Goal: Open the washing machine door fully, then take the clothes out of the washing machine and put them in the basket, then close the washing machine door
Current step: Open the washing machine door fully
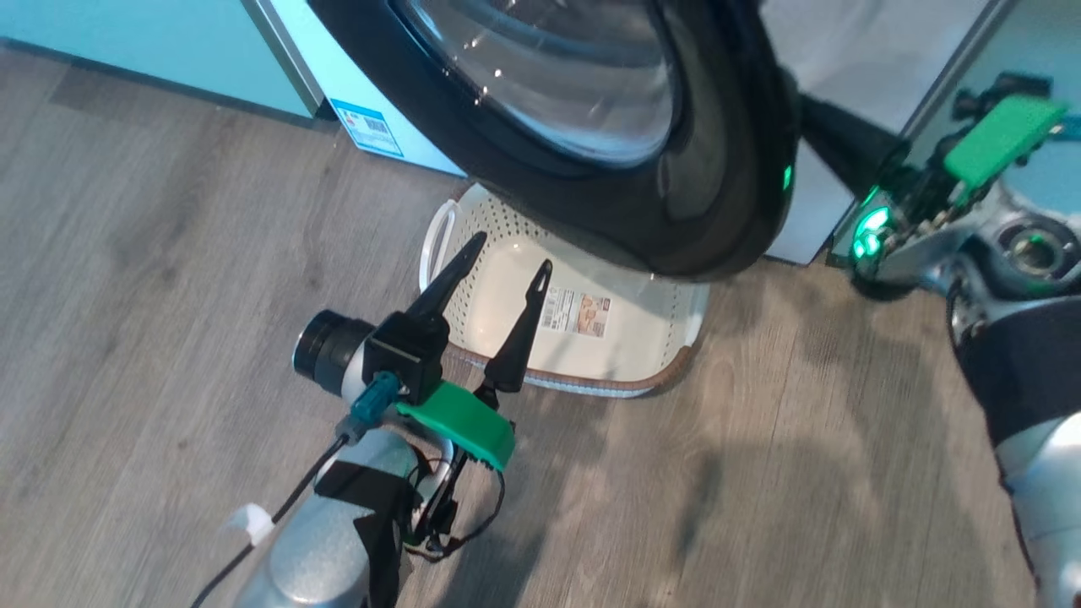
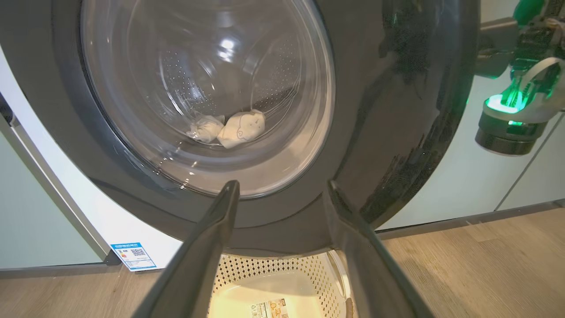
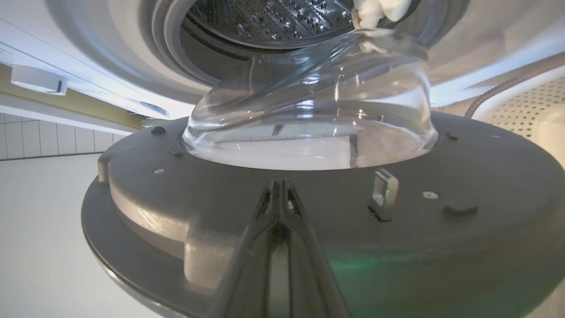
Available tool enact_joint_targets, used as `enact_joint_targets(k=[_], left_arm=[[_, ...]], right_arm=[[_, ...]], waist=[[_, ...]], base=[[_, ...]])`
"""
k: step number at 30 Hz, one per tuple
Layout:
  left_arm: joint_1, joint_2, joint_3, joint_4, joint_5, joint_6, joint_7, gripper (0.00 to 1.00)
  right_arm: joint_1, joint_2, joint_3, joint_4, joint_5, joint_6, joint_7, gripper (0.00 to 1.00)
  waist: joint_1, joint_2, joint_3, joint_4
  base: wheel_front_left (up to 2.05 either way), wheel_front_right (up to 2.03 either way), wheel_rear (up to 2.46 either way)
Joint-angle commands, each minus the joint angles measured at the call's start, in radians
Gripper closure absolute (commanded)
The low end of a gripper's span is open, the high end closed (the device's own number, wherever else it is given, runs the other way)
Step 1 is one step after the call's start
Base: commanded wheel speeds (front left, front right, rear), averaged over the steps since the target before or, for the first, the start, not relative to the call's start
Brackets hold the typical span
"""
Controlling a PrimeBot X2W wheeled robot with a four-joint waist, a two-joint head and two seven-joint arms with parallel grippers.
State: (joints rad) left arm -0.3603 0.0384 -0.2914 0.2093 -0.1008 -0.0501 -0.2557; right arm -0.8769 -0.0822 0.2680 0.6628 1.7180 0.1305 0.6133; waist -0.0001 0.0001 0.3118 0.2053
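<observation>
The washing machine door point(image 1: 718, 169) stands partly swung out over the basket point(image 1: 583, 384), which sits on the floor with its bottom label showing. My left gripper point(image 1: 513, 252) hovers open above the basket's near left part, with nothing between its fingers. In the left wrist view the pale clothes point(image 2: 234, 128) lie in the drum behind the door glass point(image 2: 207, 88). My right gripper point(image 3: 278, 185) is shut, its tip against the door's grey inner face point(image 3: 441, 168), below the glass bowl point(image 3: 309, 110). A bit of the clothes point(image 3: 379, 9) shows in the steel drum point(image 3: 273, 22).
The white washing machine point(image 1: 355, 84) carries a blue-and-white sticker point(image 1: 367, 127) low on its front. Pale green cabinet panels point(image 2: 39, 212) flank it. Wood-look floor point(image 1: 169, 338) spreads to the left and front. My right arm point(image 1: 971, 228) reaches in past the door's right edge.
</observation>
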Motion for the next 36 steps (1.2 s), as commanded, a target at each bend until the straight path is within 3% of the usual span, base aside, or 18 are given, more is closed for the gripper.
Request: enact_joint_targets(k=[1,17,36], left_arm=[[-0.003,0.012,0.041,-0.025,0.010,-0.002,-0.006,0.00],[0.079,0.012,0.055,-0.001,0.019,-0.018,-0.006,0.00],[0.101,0.012,0.072,-0.003,0.013,-0.017,-0.006,0.00]], right_arm=[[0.005,0.032,0.024,-0.046,0.019,0.000,0.005,1.00],[0.166,0.032,0.207,-0.114,0.171,0.000,-0.035,1.00],[0.197,0.032,0.320,-0.147,0.259,0.000,-0.064,1.00]], waist=[[0.0001,-0.0001,-0.016,0.003],[0.0001,-0.0001,-0.133,0.031],[0.0001,-0.0001,-0.156,0.048]], base=[[0.00,0.00,0.00],[0.00,0.00,0.00],[0.00,0.00,0.00]])
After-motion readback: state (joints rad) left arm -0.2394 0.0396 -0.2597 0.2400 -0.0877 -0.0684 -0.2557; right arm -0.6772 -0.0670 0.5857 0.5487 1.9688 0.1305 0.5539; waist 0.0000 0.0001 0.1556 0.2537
